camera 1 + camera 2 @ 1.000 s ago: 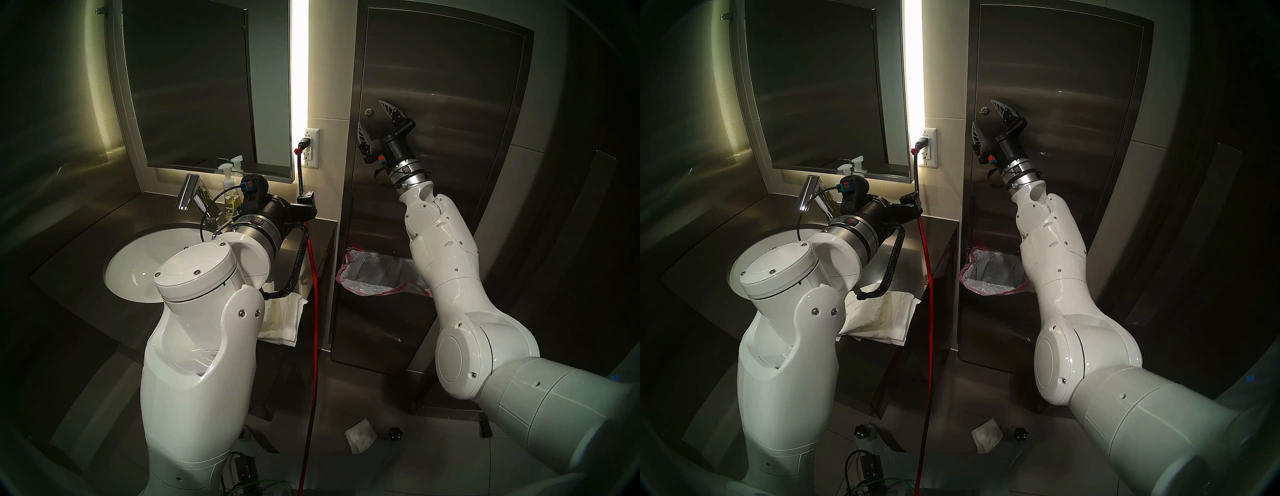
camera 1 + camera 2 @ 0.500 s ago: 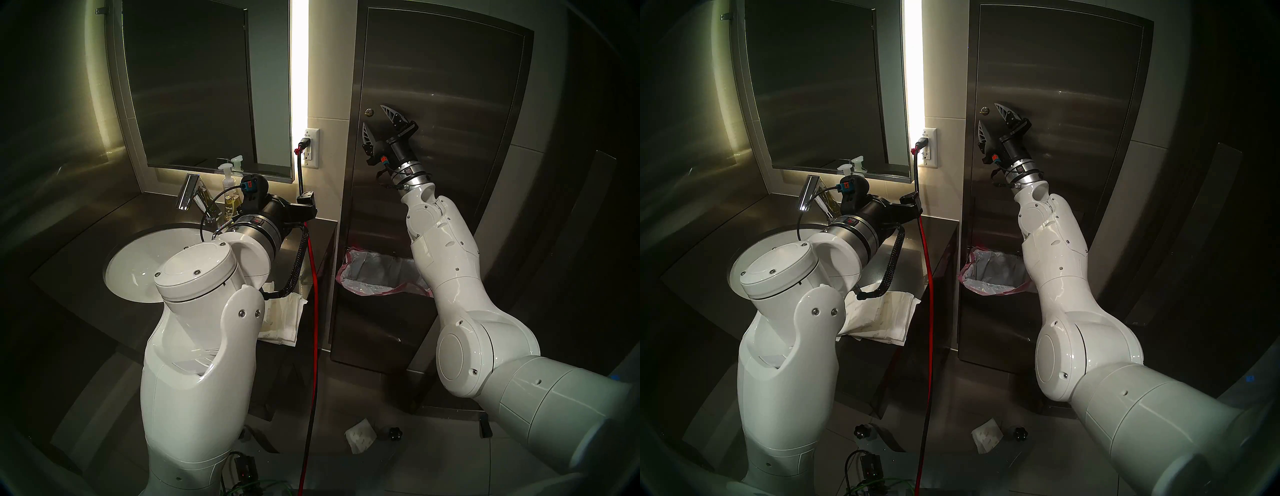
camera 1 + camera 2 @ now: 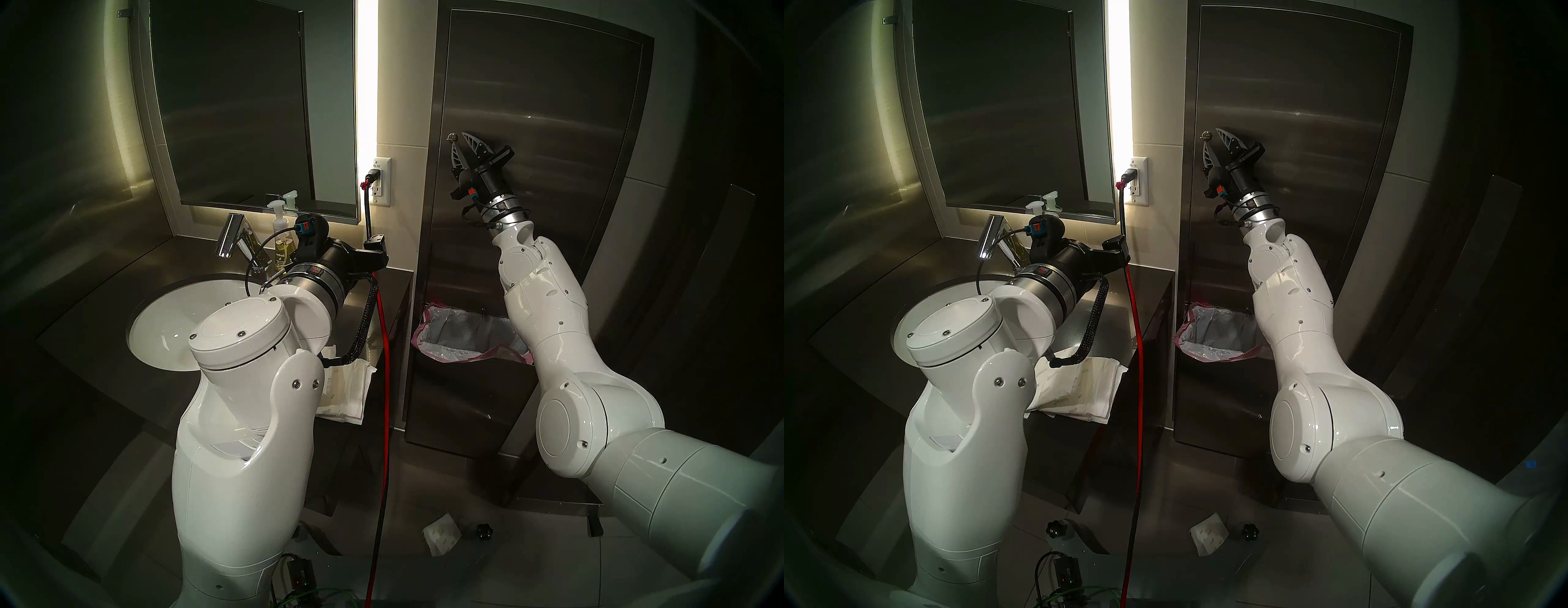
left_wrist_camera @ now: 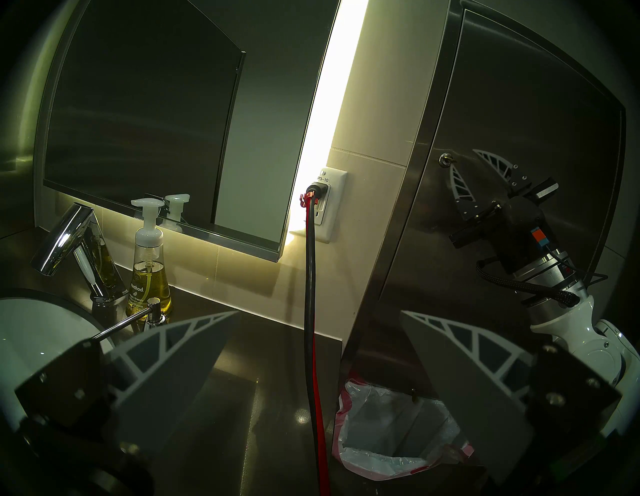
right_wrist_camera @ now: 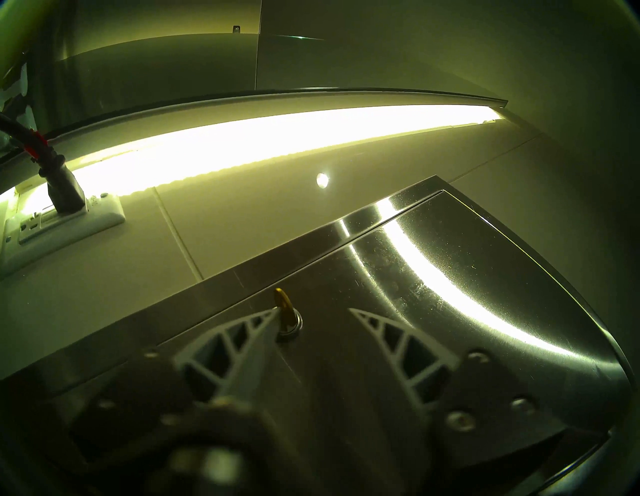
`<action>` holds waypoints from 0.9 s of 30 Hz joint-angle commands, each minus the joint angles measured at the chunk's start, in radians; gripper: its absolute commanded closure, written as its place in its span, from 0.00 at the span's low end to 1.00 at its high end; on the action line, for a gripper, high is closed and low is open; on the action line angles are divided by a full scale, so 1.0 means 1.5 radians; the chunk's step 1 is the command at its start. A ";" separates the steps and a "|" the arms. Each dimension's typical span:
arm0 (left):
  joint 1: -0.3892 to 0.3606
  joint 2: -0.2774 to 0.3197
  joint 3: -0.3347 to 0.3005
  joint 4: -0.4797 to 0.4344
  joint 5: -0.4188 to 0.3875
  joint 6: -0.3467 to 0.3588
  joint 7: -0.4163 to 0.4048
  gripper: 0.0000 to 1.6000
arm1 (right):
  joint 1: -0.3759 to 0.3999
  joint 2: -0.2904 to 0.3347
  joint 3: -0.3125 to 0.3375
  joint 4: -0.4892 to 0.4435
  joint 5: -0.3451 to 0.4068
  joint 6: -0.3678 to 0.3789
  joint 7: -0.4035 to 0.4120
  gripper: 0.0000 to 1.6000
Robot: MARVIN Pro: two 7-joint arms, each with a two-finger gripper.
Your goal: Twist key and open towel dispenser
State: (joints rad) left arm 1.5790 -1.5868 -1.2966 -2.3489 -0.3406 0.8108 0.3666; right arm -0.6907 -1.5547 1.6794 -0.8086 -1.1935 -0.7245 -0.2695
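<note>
The towel dispenser (image 3: 543,106) is a tall brushed-steel wall cabinet, door shut, with a pink-edged bag (image 3: 462,335) in its bin. The key (image 3: 452,136) is a small tab standing out of a round lock near the door's left edge; it also shows in the right wrist view (image 5: 283,310) and the left wrist view (image 4: 446,159). My right gripper (image 3: 460,142) is open at the door. In the right wrist view its left fingertip (image 5: 273,313) is at the key, and the other finger stands well clear to the right. My left gripper (image 4: 318,313) is open and empty above the counter.
A red and black cord (image 3: 384,339) hangs from the wall outlet (image 3: 380,181) between counter and dispenser. A sink (image 3: 169,322), faucet (image 3: 231,240) and soap bottle (image 3: 281,242) are on the left. Paper towels (image 3: 345,390) lie on the counter; crumpled paper (image 3: 441,533) and a black star knob (image 3: 483,530) lie on the floor.
My right gripper has moved slightly toward the key and its fingers have come closer together. The left arm has not moved.
</note>
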 commanded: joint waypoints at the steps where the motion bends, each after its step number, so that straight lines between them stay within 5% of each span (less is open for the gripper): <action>1: -0.006 0.001 -0.002 -0.006 0.000 -0.001 0.001 0.00 | 0.028 -0.003 -0.002 -0.001 0.000 -0.002 -0.008 0.31; 3: -0.006 0.001 -0.002 -0.006 0.000 -0.001 0.001 0.00 | 0.028 -0.003 -0.002 -0.003 0.000 -0.003 -0.007 0.29; 7: -0.006 0.001 -0.002 -0.006 0.000 -0.001 0.001 0.00 | 0.029 -0.004 -0.002 -0.001 0.000 -0.005 -0.007 0.51; 12: -0.006 0.001 -0.002 -0.006 0.000 -0.001 0.001 0.00 | 0.031 -0.003 -0.002 0.004 -0.001 -0.008 -0.006 0.52; 13: -0.006 0.001 -0.002 -0.006 0.000 -0.001 0.000 0.00 | 0.030 -0.003 -0.001 0.004 0.000 -0.009 -0.006 0.69; 19: -0.006 0.001 -0.002 -0.006 0.000 -0.001 0.000 0.00 | 0.031 -0.003 0.001 0.006 0.001 -0.012 -0.004 0.71; 22: -0.006 0.002 -0.002 -0.006 -0.001 -0.001 0.001 0.00 | 0.035 -0.004 0.003 0.012 0.002 -0.011 -0.006 0.79; 23: -0.006 0.001 -0.002 -0.006 0.000 -0.001 0.000 0.00 | 0.037 -0.005 0.004 0.013 0.003 -0.011 -0.005 0.92; 25: -0.006 0.001 -0.002 -0.006 0.000 -0.001 0.000 0.00 | 0.044 -0.006 0.007 0.024 0.007 -0.010 -0.007 1.00; 27: -0.006 0.001 -0.002 -0.006 0.000 -0.001 0.000 0.00 | 0.052 -0.012 0.015 0.030 0.017 -0.008 -0.007 1.00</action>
State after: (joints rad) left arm 1.5790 -1.5868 -1.2966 -2.3489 -0.3406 0.8108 0.3665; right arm -0.6761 -1.5591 1.6825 -0.7723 -1.1933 -0.7443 -0.2660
